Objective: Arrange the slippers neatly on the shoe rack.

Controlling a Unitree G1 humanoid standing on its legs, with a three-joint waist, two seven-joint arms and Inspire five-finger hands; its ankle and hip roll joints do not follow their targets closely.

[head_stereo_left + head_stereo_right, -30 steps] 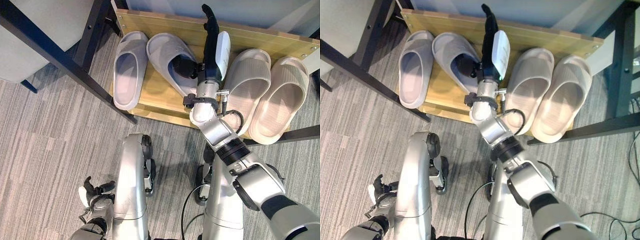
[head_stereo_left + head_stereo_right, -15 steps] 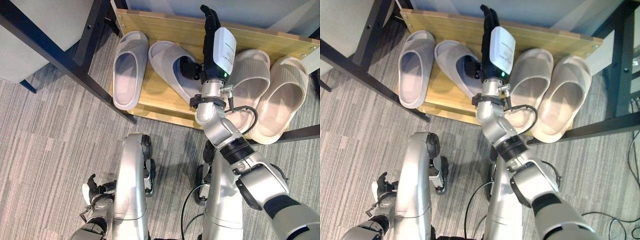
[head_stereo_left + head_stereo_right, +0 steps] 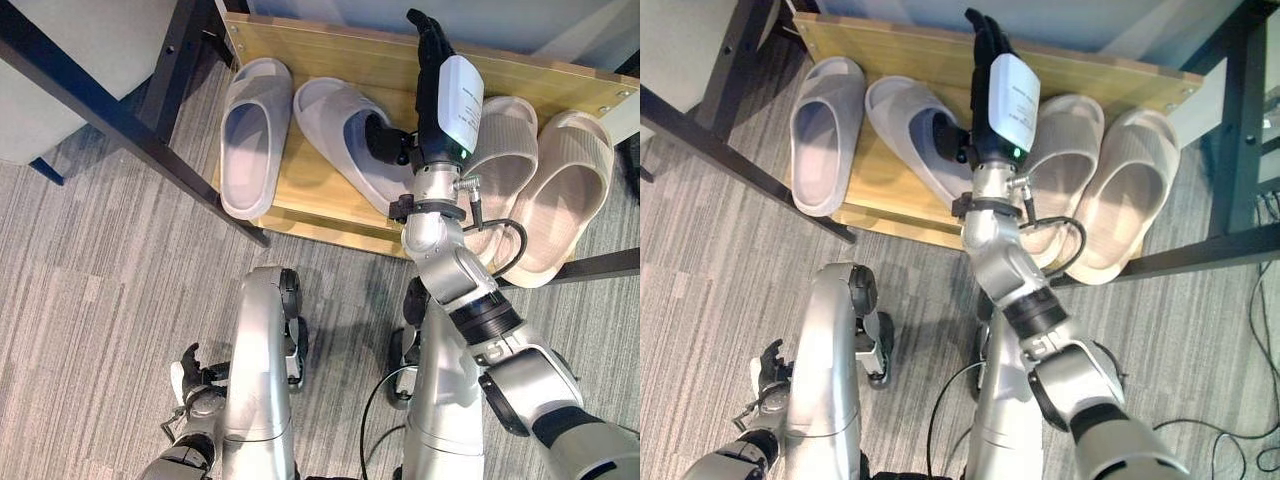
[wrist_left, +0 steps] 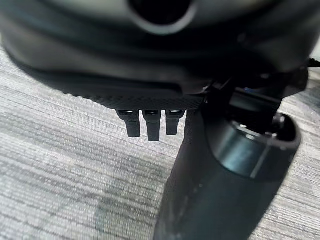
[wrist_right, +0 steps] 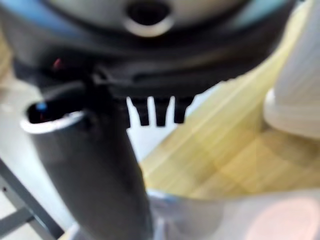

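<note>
Turning since before, straight-fingered right hand (image 3: 432, 70) beside tilted grey slipper (image 3: 345, 140) on shoe rack (image 3: 330, 45)

The right hand (image 3: 432, 75) has turned, so its white back plate now faces up more and sits closer to the beige slipper (image 3: 495, 150). The hand has slid a little to the right across the shoe rack (image 3: 330, 45), its fingers straight and its thumb at the grey slipper (image 3: 350, 135) beside it. That grey slipper has shifted a bit, so its heel end now lies nearer the front edge.
</note>
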